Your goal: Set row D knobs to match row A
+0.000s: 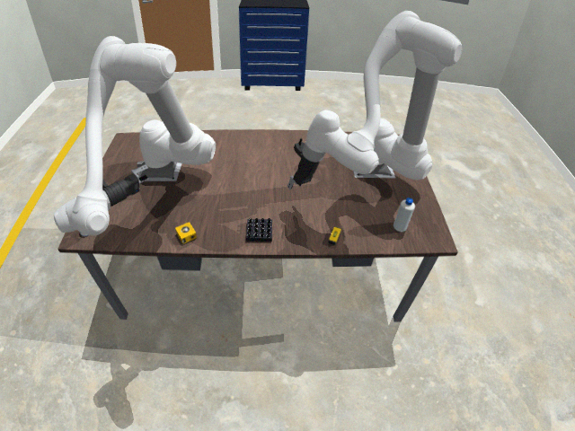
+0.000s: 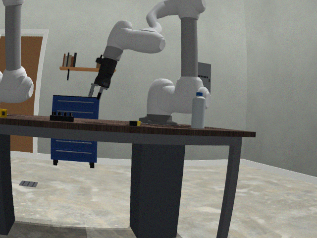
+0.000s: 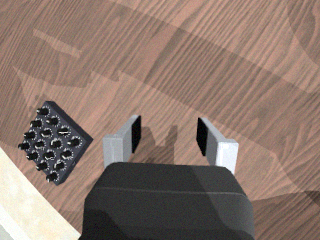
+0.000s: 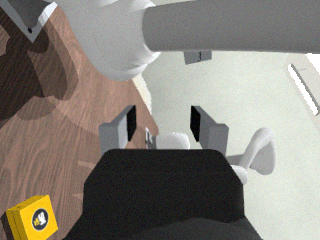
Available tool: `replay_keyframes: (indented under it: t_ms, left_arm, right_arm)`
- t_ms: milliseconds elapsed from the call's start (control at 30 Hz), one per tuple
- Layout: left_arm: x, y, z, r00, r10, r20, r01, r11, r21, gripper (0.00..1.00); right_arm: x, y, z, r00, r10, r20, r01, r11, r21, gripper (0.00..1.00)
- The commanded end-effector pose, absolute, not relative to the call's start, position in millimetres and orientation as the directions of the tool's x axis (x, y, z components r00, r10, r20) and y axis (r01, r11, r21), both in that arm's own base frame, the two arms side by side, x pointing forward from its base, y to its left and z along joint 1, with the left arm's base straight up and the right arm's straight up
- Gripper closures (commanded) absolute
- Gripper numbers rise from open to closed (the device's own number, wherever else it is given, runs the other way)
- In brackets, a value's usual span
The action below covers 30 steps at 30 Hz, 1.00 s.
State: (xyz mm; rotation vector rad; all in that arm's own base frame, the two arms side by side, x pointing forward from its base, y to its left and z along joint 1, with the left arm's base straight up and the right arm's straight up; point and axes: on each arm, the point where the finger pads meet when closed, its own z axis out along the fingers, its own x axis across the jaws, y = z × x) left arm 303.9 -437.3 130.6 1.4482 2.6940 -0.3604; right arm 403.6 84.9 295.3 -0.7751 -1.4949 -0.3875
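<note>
The black knob box (image 1: 259, 240) (image 2: 61, 118) (image 3: 83, 137) sits near the table's front edge, with small black knobs in a four-by-four grid. In the left wrist view it lies turned at the left, beside the gripper. White marks show around the knobs, but their pointing is too small to read surely; I cannot surely tell the socket side. My left gripper (image 1: 295, 183) (image 2: 94, 96) (image 3: 169, 128), on the arm at the right of the top view, is open, empty, high above and behind the box. My right gripper (image 1: 145, 172) (image 4: 163, 116) is open and empty, far from the box, at the left.
A yellow cube (image 1: 185, 233) (image 2: 3, 112) (image 4: 47, 205) stands left of the box in the top view. A small yellow and black block (image 1: 334, 234) (image 2: 134, 123) lies to its right, and a white bottle (image 1: 402, 216) (image 2: 198, 112) with a blue cap stands farther right.
</note>
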Motion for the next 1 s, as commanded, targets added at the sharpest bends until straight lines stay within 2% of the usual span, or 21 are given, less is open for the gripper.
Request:
replay_keyframes:
  t_ms: [0,700,967]
  left_arm:
    - [304.2,-437.6,131.2,-0.556,0.815,-0.165,0.829,0.531,-0.175,0.0]
    - [304.2,-437.6,131.2,-0.556,0.815,-0.165,0.829,0.531,-0.175,0.0]
    - [304.2,-437.6,131.2,-0.556,0.815,-0.165,0.829,0.531,-0.175,0.0]
  right_arm:
    - [403.7,84.9,295.9,0.075,0.227,0.971,0.671,0.709,-0.218,0.0]
    - [404.2,88.5,294.6,0.08,0.239,0.968,0.68,0.697,-0.228,0.0]
    - [409.7,134.3,272.7,0.187,0.379,0.906,0.776,0.509,-0.373,0.0]
